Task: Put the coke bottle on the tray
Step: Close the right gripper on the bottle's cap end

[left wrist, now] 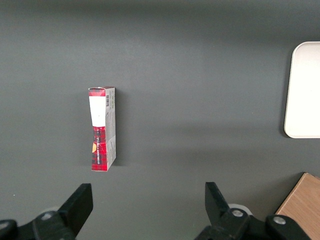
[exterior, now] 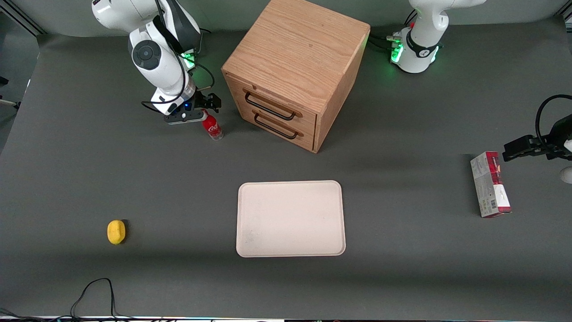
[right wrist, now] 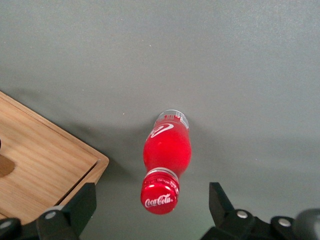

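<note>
One coke bottle [exterior: 212, 126] stands upright on the dark table mat [exterior: 402, 268], beside the front of the wooden cabinet [exterior: 295, 67] and toward the working arm's end. The gripper [exterior: 196, 112] hangs directly above the bottle's cap; in the right wrist view its two fingers [right wrist: 75, 207] are spread wide on either side of the bottle [right wrist: 166, 150], touching nothing, and the cap seems to sit between the fingertips, though the height is hard to judge.

One tray [exterior: 290, 219] lies flat and bare, nearer the front camera than the cabinet and well apart from the bottle. Open mat runs between bottle and tray.

The cabinet has two drawers, each with one dark handle [exterior: 269, 107], both closed. Its lower front corner is near the bottle.

One lemon [exterior: 116, 232] lies near the working arm's end, well apart from the tray. One red-and-grey carton [exterior: 490, 184] lies toward the parked arm's end, also well clear of the tray's edge.
</note>
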